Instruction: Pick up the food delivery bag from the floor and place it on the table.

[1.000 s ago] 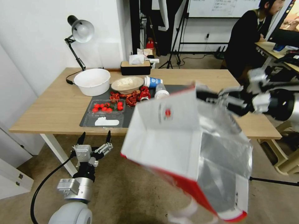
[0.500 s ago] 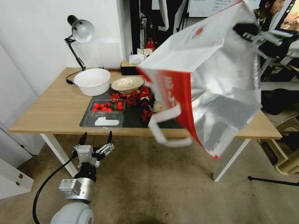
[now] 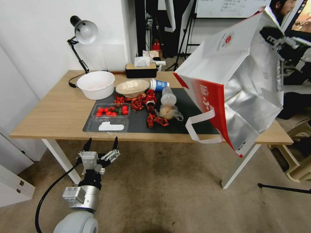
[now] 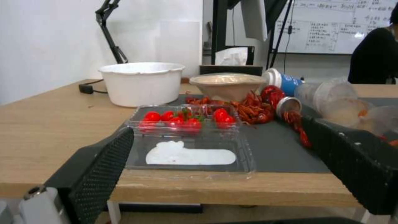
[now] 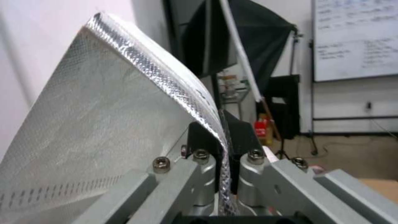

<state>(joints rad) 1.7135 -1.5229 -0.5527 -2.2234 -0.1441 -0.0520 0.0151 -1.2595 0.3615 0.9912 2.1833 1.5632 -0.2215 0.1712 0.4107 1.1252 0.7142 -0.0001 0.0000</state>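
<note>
I have the bag (image 3: 226,87) up in the air, over the right end of the table (image 3: 51,113). My right gripper (image 3: 275,35) holds it high, up by its top edge. In the right wrist view the jaws are pressed together on the thin foil rim of the bag (image 5: 124,118), so the bag hangs from just that one pinch. That is why it tips to one side, with its open mouth turned toward me and the silver lining showing. One white handle (image 3: 202,129) dangles loose below it, down by the front edge of the table.

I hold the bag this high so its bottom can pass over the table edge and not bump it. It does not touch the floor (image 3: 168,194) at all now. I think the lift is done and only the setting down is left.

The mat (image 3: 191,97) is crowded with a bowl (image 3: 96,84), a box of tomatoes (image 3: 111,111), red food bits and a cup (image 3: 158,85). So the bare wood at the right end looks like the best spot. A thin pinch on paper could slip or tear, so I would go slow.

My left gripper (image 3: 101,149) waits low, in front of the table near its left leg. Its jaws are spread wide and hold nothing.
</note>
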